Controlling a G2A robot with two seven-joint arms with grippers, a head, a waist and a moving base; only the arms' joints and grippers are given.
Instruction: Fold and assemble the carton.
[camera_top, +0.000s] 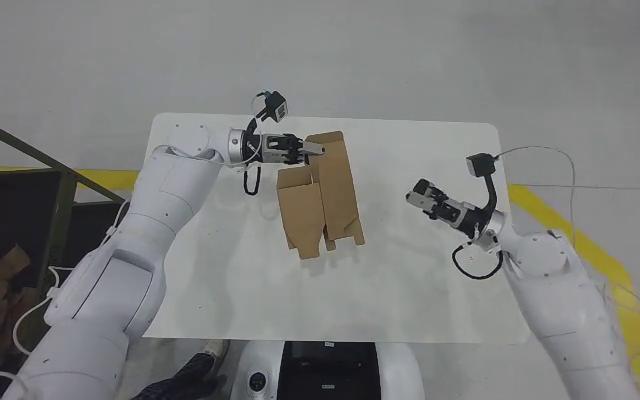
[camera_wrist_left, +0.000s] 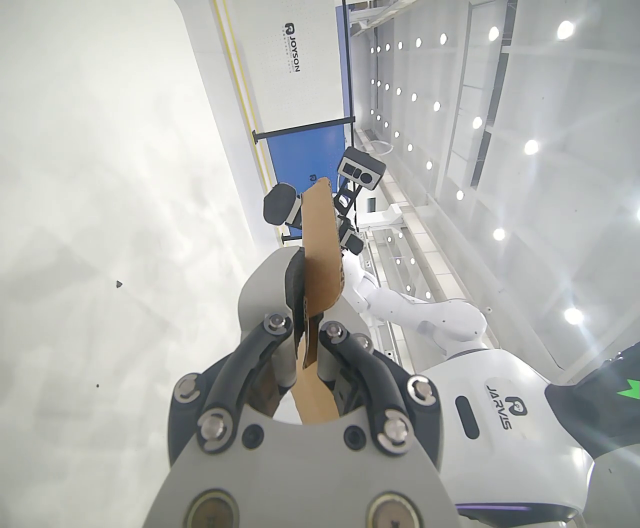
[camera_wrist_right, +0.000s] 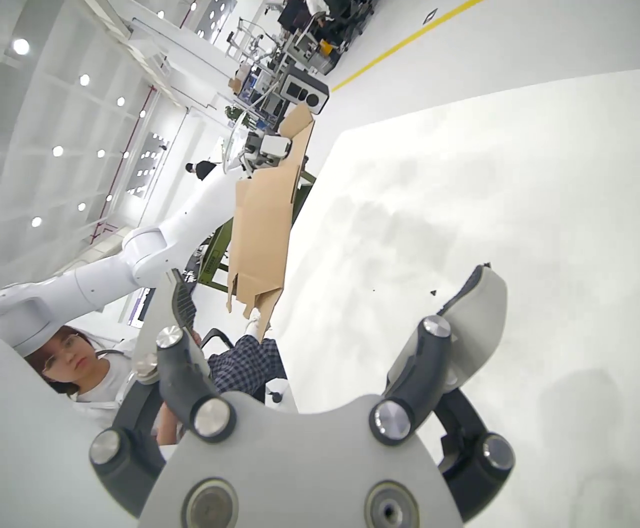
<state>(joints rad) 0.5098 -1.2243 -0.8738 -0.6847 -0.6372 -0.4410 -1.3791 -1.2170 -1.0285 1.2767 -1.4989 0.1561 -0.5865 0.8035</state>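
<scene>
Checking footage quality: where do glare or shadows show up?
Left wrist view: ceiling lights flare, clear of the carton clamped in the left gripper. Right wrist view: soft shadows mottle the table near the open right gripper. Top view: even light, no glare.

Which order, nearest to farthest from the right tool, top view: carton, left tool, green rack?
1. carton, centre of view, apart from the right tool.
2. left tool, gripping the carton's far end.
3. green rack, on the floor at the robot's far left.

From the left wrist the carton (camera_wrist_left: 320, 240) shows edge-on, its panels hidden, its gripped end partly covered by the left fingers (camera_wrist_left: 295, 287).
</scene>
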